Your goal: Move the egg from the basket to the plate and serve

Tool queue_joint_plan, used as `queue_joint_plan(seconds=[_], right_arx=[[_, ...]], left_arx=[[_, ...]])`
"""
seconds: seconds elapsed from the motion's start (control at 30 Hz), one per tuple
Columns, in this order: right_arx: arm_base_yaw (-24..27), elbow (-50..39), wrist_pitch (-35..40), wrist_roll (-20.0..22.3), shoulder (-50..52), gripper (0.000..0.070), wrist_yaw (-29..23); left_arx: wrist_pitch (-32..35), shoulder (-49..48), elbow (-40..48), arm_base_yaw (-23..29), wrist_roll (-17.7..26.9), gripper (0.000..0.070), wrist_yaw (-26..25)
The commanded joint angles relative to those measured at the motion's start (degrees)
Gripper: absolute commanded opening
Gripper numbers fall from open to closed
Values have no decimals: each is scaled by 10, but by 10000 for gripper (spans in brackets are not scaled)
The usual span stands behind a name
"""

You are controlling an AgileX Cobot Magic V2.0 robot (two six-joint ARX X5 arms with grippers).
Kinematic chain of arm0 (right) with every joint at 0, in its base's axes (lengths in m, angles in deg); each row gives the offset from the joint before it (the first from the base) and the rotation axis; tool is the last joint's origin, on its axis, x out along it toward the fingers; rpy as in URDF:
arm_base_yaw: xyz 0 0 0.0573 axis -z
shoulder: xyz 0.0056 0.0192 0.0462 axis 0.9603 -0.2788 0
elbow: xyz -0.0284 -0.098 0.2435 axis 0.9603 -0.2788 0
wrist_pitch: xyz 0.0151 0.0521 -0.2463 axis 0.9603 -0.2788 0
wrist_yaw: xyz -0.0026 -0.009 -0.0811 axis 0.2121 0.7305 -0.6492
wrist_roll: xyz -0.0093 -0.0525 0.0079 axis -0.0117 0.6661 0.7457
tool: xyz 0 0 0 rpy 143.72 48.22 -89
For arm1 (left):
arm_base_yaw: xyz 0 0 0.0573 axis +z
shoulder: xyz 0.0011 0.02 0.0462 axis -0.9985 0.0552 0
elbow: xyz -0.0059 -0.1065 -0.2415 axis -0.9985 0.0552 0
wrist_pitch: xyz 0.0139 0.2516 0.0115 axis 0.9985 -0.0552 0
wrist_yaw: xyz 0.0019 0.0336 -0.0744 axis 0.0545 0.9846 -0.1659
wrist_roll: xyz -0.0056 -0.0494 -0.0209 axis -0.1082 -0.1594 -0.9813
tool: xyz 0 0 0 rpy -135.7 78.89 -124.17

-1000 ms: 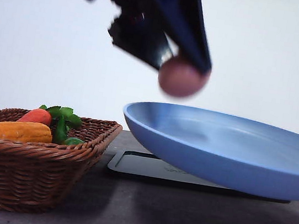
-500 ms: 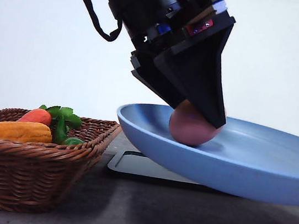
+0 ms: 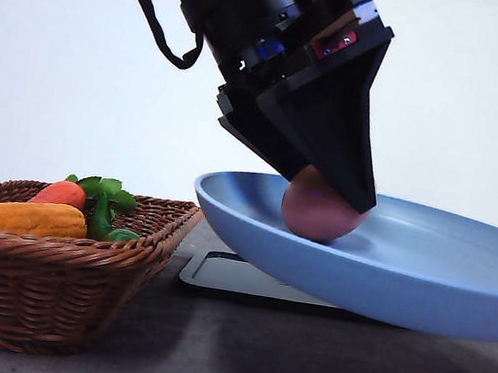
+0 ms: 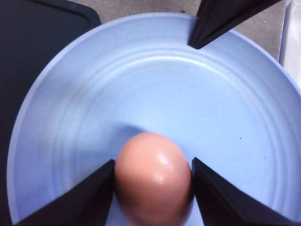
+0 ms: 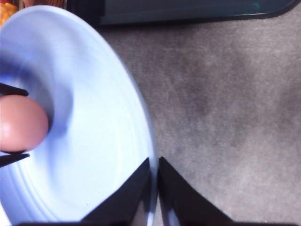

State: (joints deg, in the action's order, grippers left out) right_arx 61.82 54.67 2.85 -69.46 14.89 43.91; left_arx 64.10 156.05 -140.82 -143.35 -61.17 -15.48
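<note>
Egg (image 3: pixel 318 211) pinkish-brown, matte w/ soft sheen; plate (image 3: pixel 386 271) plain light blue, faint concentric rings; left claw (image 3: pixel 327 193) black; basket (image 3: pixel 50 279) brown woven wicker, braided rim; veg in basket (image 3: pixel 27 216) orange, red-orange, green leaves; tray (image 3: pixel 245 277) black; counter (image 3: pixel 208 348) mottled dark grey; backdrop white.

Left gripper (image 4: pixel 153 188) points down, fingers clamped on the egg (image 4: pixel 153 176); right gripper (image 5: pixel 154 188) pinches the plate (image 5: pixel 94 141) rim.
</note>
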Motion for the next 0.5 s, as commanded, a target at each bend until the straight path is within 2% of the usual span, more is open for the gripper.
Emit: queue_joint_plan(seconds=[0.0,0.17,0.37,0.47], right_arx=[[-3,7,3,-2,-4,0,5],[-3,7,2,-2,-4,0,7],[-3,7,-1,-2,-4,0,7],[-2,9,-11,-1,-9,0,7]], left_arx=[[5,7,-7,-6,6,331,0],[0,7,-7,-6,4,384,0],[-1,7,-7,-7,1,384,0],[-3,1,-10,-7,-19,384,0]])
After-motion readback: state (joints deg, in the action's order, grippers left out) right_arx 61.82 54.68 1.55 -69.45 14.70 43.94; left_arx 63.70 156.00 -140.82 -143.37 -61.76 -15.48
